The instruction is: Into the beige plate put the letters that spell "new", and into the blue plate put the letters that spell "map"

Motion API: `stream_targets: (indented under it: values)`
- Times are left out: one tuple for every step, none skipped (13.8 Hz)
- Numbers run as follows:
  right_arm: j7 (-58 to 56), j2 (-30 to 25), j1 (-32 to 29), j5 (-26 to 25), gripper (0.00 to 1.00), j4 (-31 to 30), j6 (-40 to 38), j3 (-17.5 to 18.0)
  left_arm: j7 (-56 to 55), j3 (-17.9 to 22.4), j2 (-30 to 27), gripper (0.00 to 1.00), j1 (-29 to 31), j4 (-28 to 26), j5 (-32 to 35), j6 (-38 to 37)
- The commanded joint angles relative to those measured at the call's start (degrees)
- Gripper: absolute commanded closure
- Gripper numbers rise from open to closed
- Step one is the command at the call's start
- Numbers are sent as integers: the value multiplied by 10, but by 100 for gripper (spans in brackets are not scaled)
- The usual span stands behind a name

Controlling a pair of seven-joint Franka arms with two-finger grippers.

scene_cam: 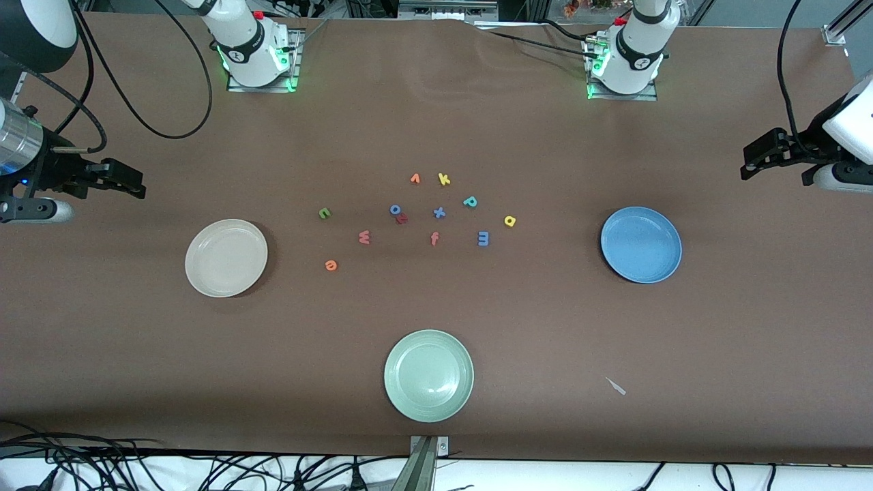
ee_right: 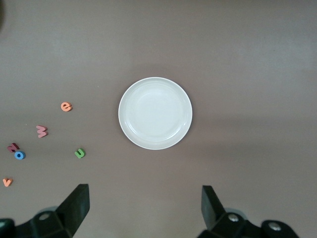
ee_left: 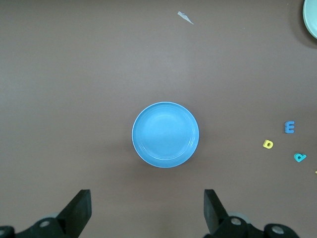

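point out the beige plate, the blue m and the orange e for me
beige plate [scene_cam: 254, 235]: front view, on its raised rim toward the letters
blue m [scene_cam: 483, 238]: front view, on the middle of the letter
orange e [scene_cam: 331, 265]: front view, on the letter's body

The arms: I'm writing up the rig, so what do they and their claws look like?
Both arms are white with black joint bands, on bases lit green, trailing black cables. The left claw and right claw are black, with flat, wedge-shaped fingers.
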Motion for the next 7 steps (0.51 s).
stream_targets:
  values:
    - [-2, -4, 3, 8, 0, -2, -1, -5, 4, 3, 9, 0, -5, 20, -7, -14]
    - [-2, -4, 3, 8, 0, -2, -1, -5, 3, 3, 9, 0, -5, 19, -8, -14]
    - [-2, -4, 3, 7, 0, -2, -1, -5, 1, 3, 9, 0, -5, 19, -8, -14]
    - [-2, -4, 3, 8, 0, -2, -1, -5, 0, 3, 9, 0, -6, 20, -8, -14]
    - [-2, -4, 3, 7, 0, -2, -1, -5, 0, 2, 9, 0, -6, 19, -8, -14]
    - [-2, -4, 3, 8, 0, -2, -1, -5, 0, 2, 9, 0, -6, 18, -9, -14]
    - [-2, -4, 3, 8, 0, -2, -1, -5, 2, 2, 9, 0, -6, 18, -9, -14]
